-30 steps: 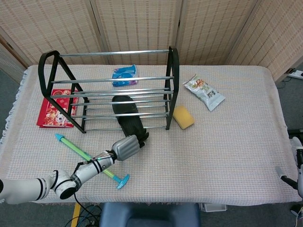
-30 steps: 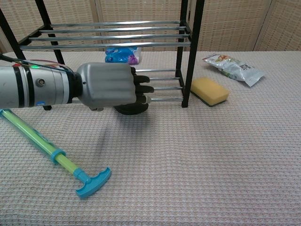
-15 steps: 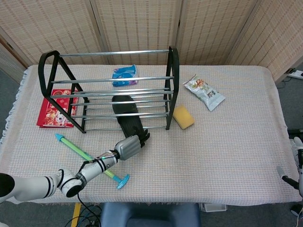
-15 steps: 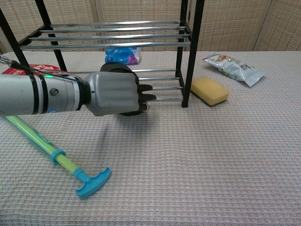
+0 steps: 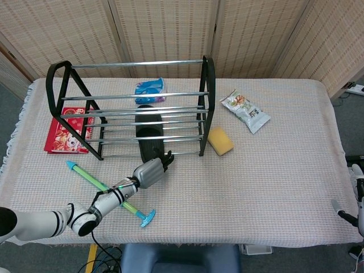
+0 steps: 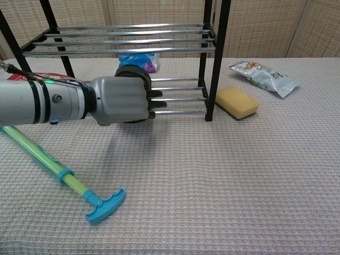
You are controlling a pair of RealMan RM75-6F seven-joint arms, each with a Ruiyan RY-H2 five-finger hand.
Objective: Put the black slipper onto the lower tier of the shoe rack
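The left robot hand [image 5: 151, 171] has its fingers against the heel of the black slipper [image 5: 149, 134], which lies mostly on the shoe rack's [image 5: 131, 108] lower tier; can't tell if it's grasping.

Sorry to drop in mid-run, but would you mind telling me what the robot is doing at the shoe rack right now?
The left hand is at the heel of the black slipper, which lies on the lower tier of the shoe rack with its heel poking out past the front rail. Whether the hand grips or just pushes it, the pictures do not show. The right hand sits idle at the table's far right edge.
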